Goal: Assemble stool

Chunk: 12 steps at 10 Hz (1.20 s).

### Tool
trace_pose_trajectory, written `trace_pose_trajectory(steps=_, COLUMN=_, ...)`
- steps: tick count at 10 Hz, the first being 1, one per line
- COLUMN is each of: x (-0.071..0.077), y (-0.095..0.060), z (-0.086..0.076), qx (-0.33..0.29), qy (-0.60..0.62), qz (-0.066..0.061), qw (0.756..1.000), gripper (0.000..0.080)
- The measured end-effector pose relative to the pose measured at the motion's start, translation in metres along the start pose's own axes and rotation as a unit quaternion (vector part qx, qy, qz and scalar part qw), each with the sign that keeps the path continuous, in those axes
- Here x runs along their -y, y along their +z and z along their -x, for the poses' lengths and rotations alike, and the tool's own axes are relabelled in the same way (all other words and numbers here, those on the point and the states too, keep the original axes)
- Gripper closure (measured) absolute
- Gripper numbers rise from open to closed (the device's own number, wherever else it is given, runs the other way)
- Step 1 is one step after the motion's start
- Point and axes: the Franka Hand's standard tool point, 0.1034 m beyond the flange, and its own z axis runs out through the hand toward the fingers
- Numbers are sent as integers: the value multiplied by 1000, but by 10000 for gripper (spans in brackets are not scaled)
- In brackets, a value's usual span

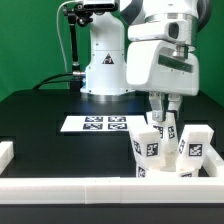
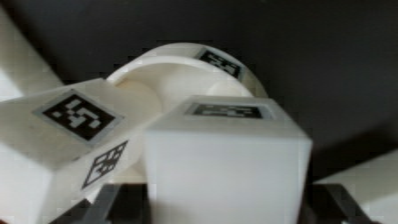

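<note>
The stool legs [image 1: 163, 146] stand clustered on the table [image 1: 40, 115] toward the exterior view's right, behind the border rail [image 1: 90, 186], with the marker board [image 1: 95, 124] behind them.

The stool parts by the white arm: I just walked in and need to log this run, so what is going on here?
The Franka arm has its gripper lowered over a cluster of white tagged parts near the exterior view's right, just behind the front border rail. In the wrist view, one blocky leg stands between the fingers, with the round seat lying just beyond it. The fingers have closed on it. Another leg stands at the exterior view's right. The marker board lies untouched further back.
</note>
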Motion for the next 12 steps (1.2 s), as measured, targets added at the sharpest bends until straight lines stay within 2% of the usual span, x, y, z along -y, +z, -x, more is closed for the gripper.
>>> trace_pose_trajectory(steps=2, x=8, y=-1, z=-7, qx=0, qy=125, qz=-6, qw=992, gripper=447)
trace_pose_trajectory(steps=5, x=13, y=3, z=-11, qx=0, qy=306, qz=-20, qw=952, gripper=447)
trace_pose_trajectory(steps=6, x=19, y=6, z=-12, qx=4, qy=344, qz=-22, qw=939, gripper=451)
trace_pose_trajectory(steps=7, x=19, y=6, z=-12, qx=4, qy=348, qz=-23, qw=937, gripper=454)
trace_pose_trajectory(steps=12, x=21, y=6, z=-13, qx=6, qy=495, qz=-32, qw=869, gripper=454)
